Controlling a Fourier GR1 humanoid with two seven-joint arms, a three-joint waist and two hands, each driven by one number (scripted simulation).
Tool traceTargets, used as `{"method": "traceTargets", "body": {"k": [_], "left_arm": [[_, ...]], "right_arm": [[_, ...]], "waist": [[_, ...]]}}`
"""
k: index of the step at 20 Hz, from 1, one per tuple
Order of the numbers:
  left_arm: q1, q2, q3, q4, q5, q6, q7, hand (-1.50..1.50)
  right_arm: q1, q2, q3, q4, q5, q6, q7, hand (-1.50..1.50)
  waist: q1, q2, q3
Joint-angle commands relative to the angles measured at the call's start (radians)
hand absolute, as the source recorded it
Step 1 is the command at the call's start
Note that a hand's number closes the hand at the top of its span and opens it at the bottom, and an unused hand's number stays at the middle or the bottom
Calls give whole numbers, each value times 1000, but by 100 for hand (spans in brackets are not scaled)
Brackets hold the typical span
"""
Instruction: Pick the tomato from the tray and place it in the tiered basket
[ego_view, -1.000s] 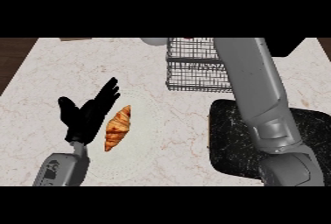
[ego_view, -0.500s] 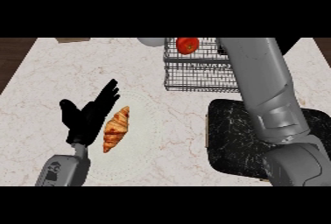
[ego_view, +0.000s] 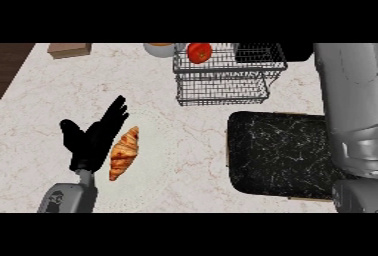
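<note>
At the lower left of the frame my left hand (ego_view: 94, 142) rests over the pale desk (ego_view: 44, 95), its fingers straight and apart, holding nothing, just beside a croissant (ego_view: 123, 153) that lies on a faint white plate (ego_view: 166, 150). At the lower right is the dark marbled tray (ego_view: 284, 152), now bare of the tomato. My right forearm runs up the right edge of the frame, and my right hand is out of sight past the top, so I cannot tell how its fingers stand. Farther up, at the upper middle, the tomato (ego_view: 199, 52) sits in the top tier of the wire tiered basket (ego_view: 221, 90); a second ago that spot was empty, half a second ago the tomato showed there. I judge the placing done and only my arm's retreat left
</note>
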Motion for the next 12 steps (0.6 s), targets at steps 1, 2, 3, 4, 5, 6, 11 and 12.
{"method": "traceTargets", "body": {"k": [1,2,3,4,5,6,11,12], "left_arm": [[6,12,27,3,8,8,9,0],[18,23,27,-16,17,-3,33,0],[49,12,18,-32,6,6,4,0],[21,-4,11,1,-11,26,10,0],[66,16,18,-45,8,5,11,0],[37,12,34,-7,8,14,-5,0],[58,35,33,-76,28,-11,41,0],[47,36,45,-51,27,-10,17,0]], "right_arm": [[156,-62,14,-194,-73,207,21,-150],[184,-64,20,-248,-98,259,22,-150],[216,-128,9,-272,-111,326,40,-150],[264,-121,17,-322,-140,376,24,-150],[298,-128,13,-386,-161,414,66,-150],[312,-181,-5,-411,-190,484,85,-150],[510,-304,-155,-630,-392,690,130,-150],[541,-318,-162,-694,-415,731,170,-150]], "waist": [[-33,-11,0],[-43,-18,1],[-35,-14,0],[-48,-13,0],[-39,-17,0],[-59,-17,0],[-50,-14,1],[-56,-13,0]]}}
